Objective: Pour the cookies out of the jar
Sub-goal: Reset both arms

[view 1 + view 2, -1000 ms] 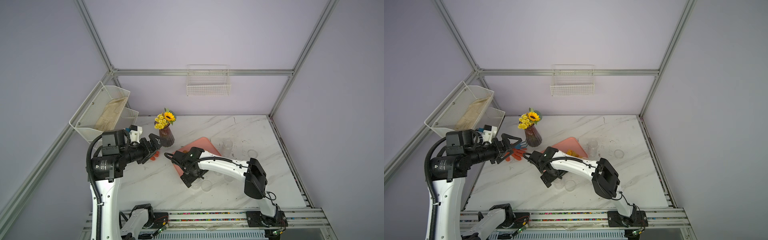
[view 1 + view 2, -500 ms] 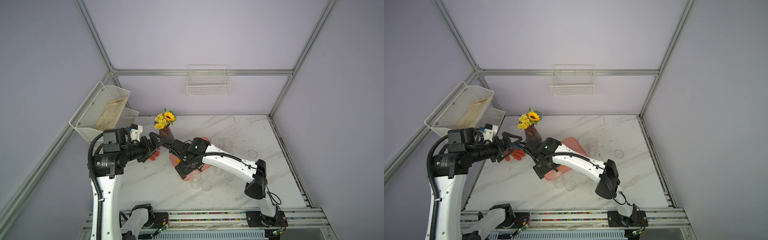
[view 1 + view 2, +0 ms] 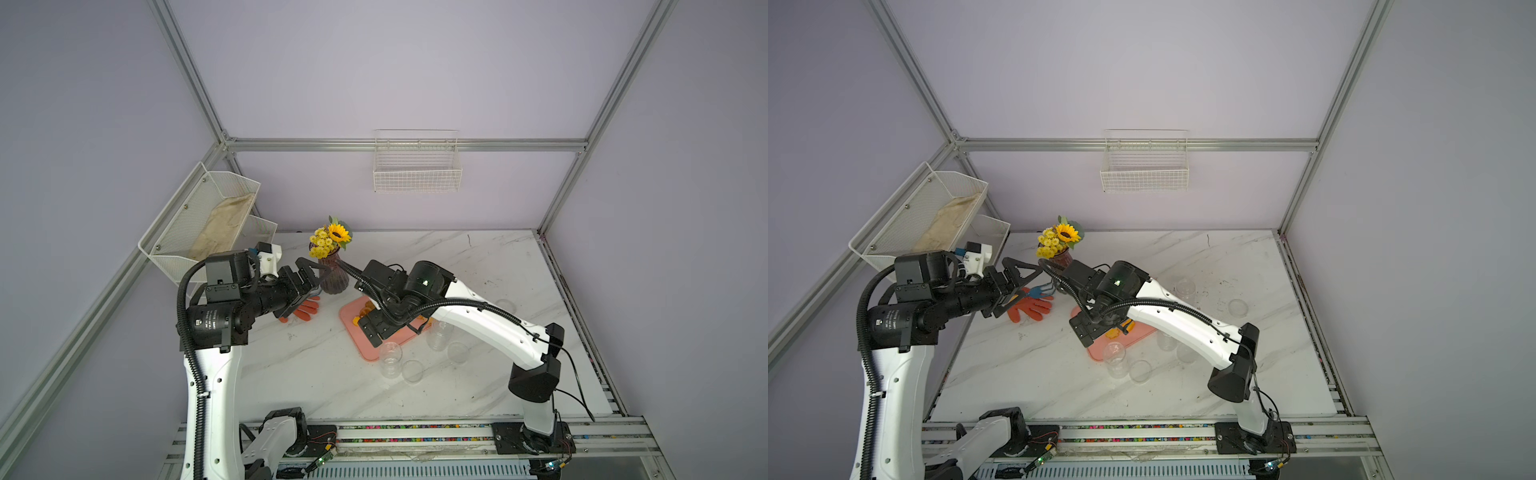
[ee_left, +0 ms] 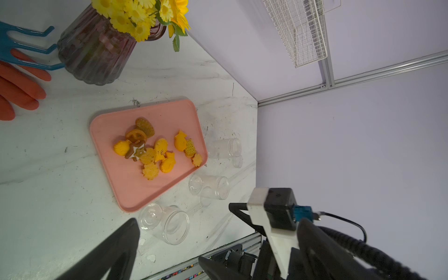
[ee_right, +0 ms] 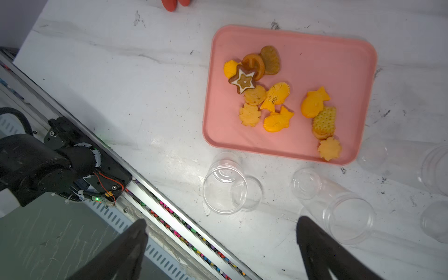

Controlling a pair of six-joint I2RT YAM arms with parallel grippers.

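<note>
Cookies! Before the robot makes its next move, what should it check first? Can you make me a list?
1. All cookies out on the pink tray: ok. None shows on the table.
2. The jar beside the tray is empty: ok. It is clear with nothing inside.
3. Left gripper free: ok. It is open and holds nothing.
4. Right gripper free: ok. It is open and holds nothing.
5. Room between the left gripper and the right arm near the vase: cannot tell. They look close in both top views.
</note>
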